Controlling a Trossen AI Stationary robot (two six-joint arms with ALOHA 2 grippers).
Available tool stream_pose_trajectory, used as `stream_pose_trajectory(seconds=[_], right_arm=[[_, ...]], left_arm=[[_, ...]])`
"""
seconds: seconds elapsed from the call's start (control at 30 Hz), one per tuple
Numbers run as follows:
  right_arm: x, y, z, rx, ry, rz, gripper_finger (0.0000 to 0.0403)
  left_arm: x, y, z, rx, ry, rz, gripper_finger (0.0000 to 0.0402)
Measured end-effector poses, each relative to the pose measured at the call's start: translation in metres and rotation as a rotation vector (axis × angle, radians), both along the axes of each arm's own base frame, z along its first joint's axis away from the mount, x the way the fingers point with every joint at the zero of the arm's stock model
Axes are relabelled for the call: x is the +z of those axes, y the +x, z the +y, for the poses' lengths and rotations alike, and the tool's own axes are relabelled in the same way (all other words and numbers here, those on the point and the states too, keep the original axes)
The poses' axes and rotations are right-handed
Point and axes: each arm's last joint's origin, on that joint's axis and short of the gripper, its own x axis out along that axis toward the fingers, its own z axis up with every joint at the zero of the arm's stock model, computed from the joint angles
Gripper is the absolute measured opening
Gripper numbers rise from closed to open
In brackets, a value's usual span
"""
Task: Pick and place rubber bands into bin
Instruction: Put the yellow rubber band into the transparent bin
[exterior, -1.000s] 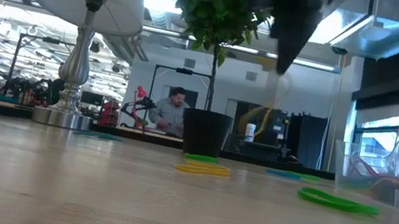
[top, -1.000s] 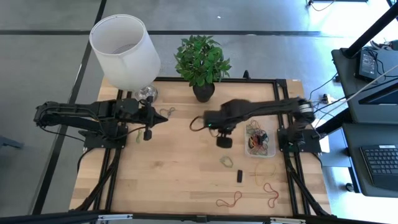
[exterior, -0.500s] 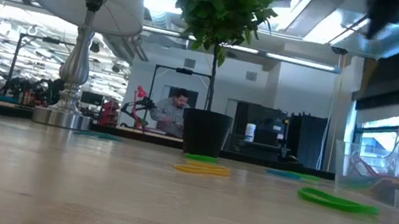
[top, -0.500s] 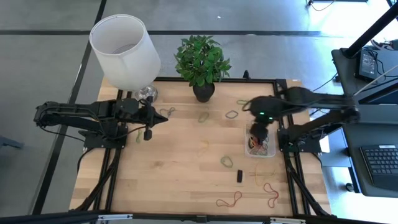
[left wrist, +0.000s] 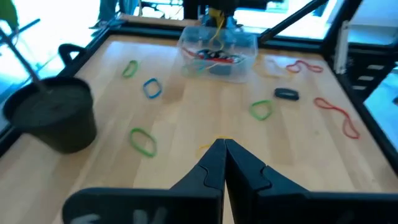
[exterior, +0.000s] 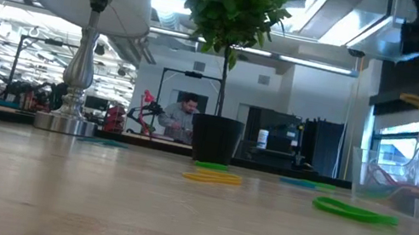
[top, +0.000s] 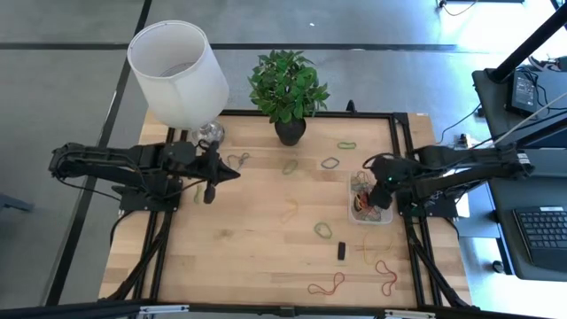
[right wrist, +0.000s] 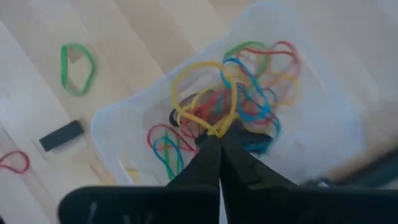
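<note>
Since the right gripper [right wrist: 219, 138] hangs over the bin [right wrist: 118, 118], fingers pinched on a yellow rubber band [right wrist: 202, 102], it should release low inside, while the closed, empty left gripper [top: 211, 188] waits near the lamp [top: 177, 71]

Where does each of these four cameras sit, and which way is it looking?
High view: above the table, looking straight down; both arms show, the right gripper over the bin.
Low view: at tabletop height, looking level across to the plant pot and room; a dark arm shows top right.
Left wrist view: on the left arm, looking across the table past its shut left gripper.
Right wrist view: on the right arm, looking down into the bin past fingers pinching a yellow rubber band.
Shared: both wrist views show the bin of rubber bands.
</note>
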Motion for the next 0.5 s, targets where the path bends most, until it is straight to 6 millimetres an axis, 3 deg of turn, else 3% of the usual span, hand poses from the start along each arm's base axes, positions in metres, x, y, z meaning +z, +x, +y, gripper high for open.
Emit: stream_pose_trajectory(seconds=[0.23,0.5], right_arm=[[-0.045,0.001,0.002,0.014,0.046,0.060,0.0002],[-0.053,0.000,0.002,0.018,0.044,0.074,0.0063]], left_arm=[[0.002,0.002,-0.010,-0.045,0.008,-0.023,0.0002],[0.000,0.001,-0.017,-0.076,0.004,-0.005,0.0002]])
